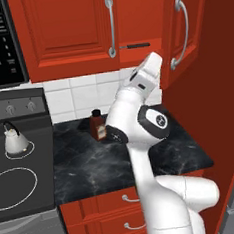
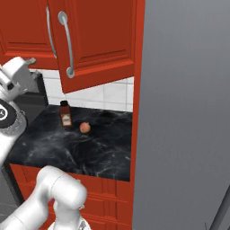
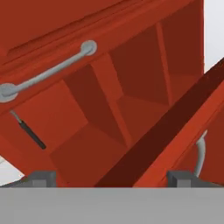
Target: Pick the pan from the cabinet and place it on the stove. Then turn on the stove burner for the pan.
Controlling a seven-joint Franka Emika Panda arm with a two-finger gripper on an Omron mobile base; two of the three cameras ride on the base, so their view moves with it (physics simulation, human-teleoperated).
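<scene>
Gripper (image 3: pixel 112 178) is up at the red cabinet (image 1: pixel 66 33), fingers (image 3: pixel 41 178) spread wide with nothing between them, looking into the gap behind its swung-open right door (image 1: pixel 184 28). The pan's black handle (image 1: pixel 135 45) pokes out at the cabinet's lower edge, upper middle of the left base view. The stove (image 1: pixel 17 163) sits lower left, carrying a white kettle (image 1: pixel 15 139).

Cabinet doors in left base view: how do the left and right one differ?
The left door sits shut, flush with the cabinet front; the right door is swung open toward the camera. The left door's bar handle reads straight, the right door's handle bowed and angled. The pan handle pokes out at the gap between them. Both are red, panelled, with vertical silver handles.
</scene>
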